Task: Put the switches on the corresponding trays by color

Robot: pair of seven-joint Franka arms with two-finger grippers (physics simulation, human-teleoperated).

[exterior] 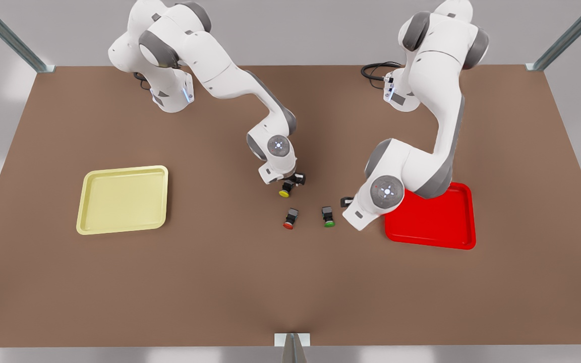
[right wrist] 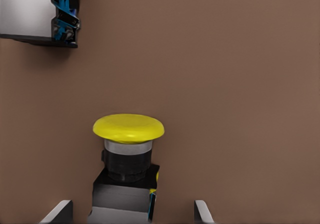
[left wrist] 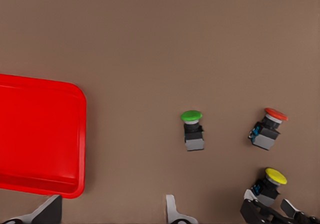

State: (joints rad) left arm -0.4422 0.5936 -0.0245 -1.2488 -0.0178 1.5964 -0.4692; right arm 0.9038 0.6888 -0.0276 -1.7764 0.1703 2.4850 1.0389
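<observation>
Brown table (exterior: 220, 282) under grey walls: from my remote station I see both arms bent low over the middle. My right pincer (exterior: 290, 184) is down at the yellow switch (exterior: 285, 191), which lies on its side on the table; in its wrist view the two fingertips (right wrist: 60, 211) stand apart on either side of the switch body, wider than the body and not pressed against it as far as I can see. The red switch (exterior: 290, 219) lies just in front of it toward the camera, and the green switch (exterior: 328, 217) sits beside that on the front view's right, all three apart from each other. My left pincer (exterior: 347, 202) hangs near the green switch at the edge of the red tray (exterior: 437, 237), its fingers (left wrist: 172, 211) spread wide with nothing between them. The yellow tray (exterior: 121, 199) lies well apart on the front view's left.
</observation>
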